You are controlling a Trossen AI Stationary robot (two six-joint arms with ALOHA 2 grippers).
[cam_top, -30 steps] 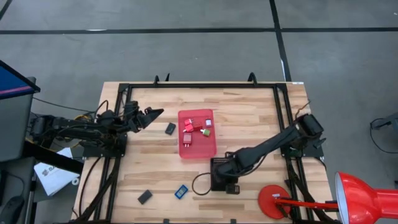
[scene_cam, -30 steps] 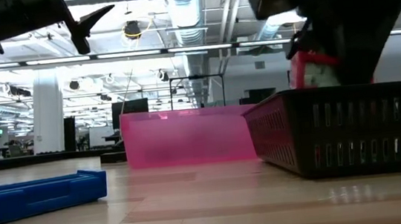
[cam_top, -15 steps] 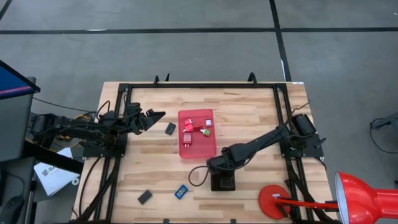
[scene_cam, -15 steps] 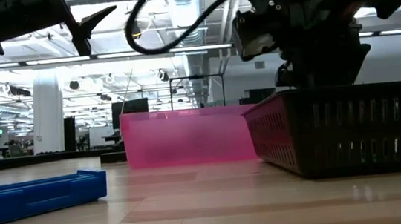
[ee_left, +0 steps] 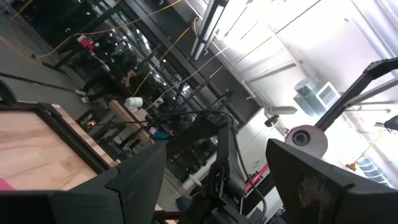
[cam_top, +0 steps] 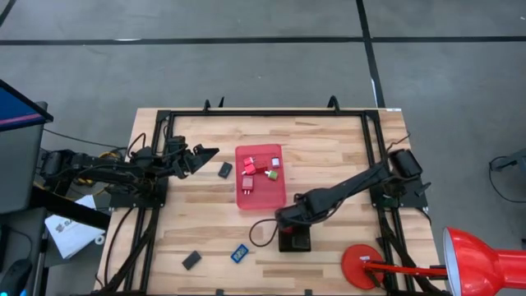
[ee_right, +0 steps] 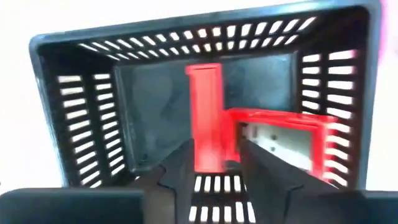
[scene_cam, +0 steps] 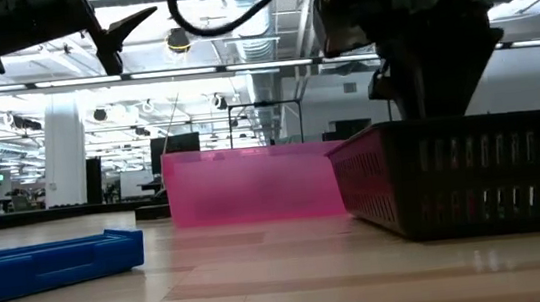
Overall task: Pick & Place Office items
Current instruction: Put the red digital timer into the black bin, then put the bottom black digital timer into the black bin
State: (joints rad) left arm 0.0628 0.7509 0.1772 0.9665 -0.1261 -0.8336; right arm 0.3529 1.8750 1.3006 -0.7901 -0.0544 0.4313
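My right gripper (ee_right: 217, 163) hovers open over the black slotted basket (cam_top: 296, 241), its fingers a little apart. Past the gap, red pieces (ee_right: 206, 118) lie on the basket floor, one with a white inside (ee_right: 280, 138). In the low view the right gripper (scene_cam: 432, 64) stands above the basket's rim (scene_cam: 468, 125). Several red pieces (cam_top: 251, 168) and a greenish one (cam_top: 272, 174) lie on the pink tray (cam_top: 259, 199). A black piece (cam_top: 225, 170) lies beside the tray. Another black piece (cam_top: 191, 260) and a blue one (cam_top: 239, 253) lie near the front edge. My left gripper (cam_top: 209, 150) waits open, raised left of the tray.
A red desk lamp (cam_top: 485, 255) with a round base (cam_top: 362, 267) stands at the table's near right corner. A black cable loop (cam_top: 263, 238) lies left of the basket. Black frame rails (cam_top: 156, 205) run along both sides. Bare wood lies between tray and near-edge pieces.
One second ago my right gripper held a red-and-white piece just above the basket's rim in the low view. That piece no longer shows there. The gripper has since drawn a little toward the pink tray, uncovering the basket in the high view.
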